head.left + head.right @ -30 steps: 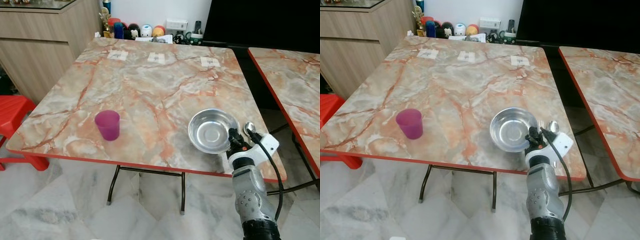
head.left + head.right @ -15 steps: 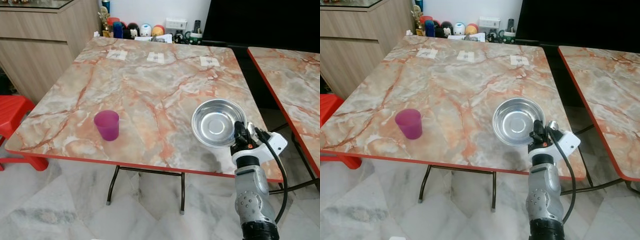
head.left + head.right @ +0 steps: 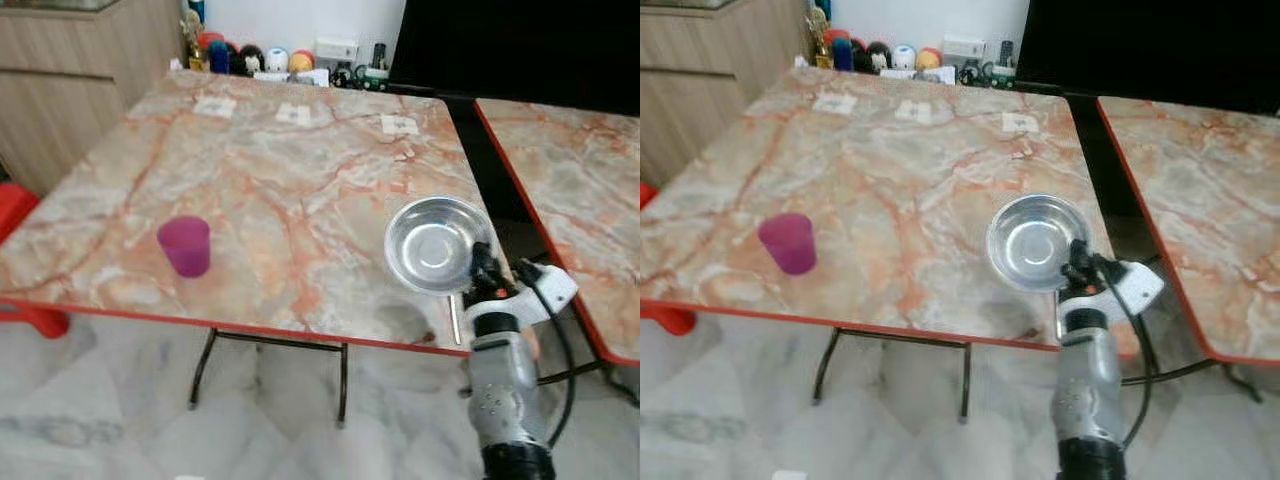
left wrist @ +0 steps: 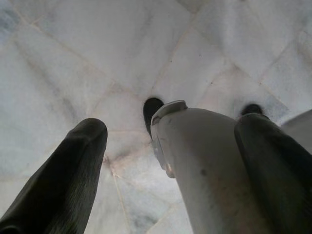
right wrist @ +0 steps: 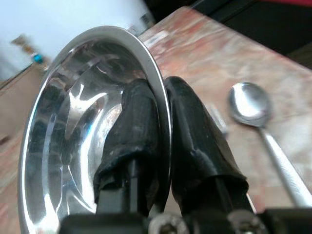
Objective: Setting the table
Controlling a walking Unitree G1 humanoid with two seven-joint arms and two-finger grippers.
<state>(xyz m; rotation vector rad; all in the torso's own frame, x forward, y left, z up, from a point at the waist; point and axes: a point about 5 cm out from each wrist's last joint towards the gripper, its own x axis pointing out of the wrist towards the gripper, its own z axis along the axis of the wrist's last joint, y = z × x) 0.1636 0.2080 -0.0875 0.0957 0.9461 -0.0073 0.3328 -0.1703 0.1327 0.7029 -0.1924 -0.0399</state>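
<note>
- Here, the head views are slightly blurred, so the small items along the far edge of the marble table [image 3: 300,170] are hard to identify — a row of coloured toys or bottles, no more can be said.
- The right gripper [image 5: 163,122] is clamped on the near rim of the one steel bowl [image 3: 436,244], one finger inside the bowl and one outside; the bowl is tilted and lifted off the table near its front right corner.
- In the head views the gripper's fingers show black at the bowl's right rim.
- One spoon [image 5: 253,109] lies on the table just beside the bowl — its handle runs out of frame in the right wrist view.
- One purple cup [image 3: 185,245] stands upright near the table's front left, well apart from the bowl.
- A second marble table [image 3: 560,170] to the right is cut off by the frame.
- The left gripper [image 4: 170,165] hangs over the floor tiles, fingers apart.
</note>
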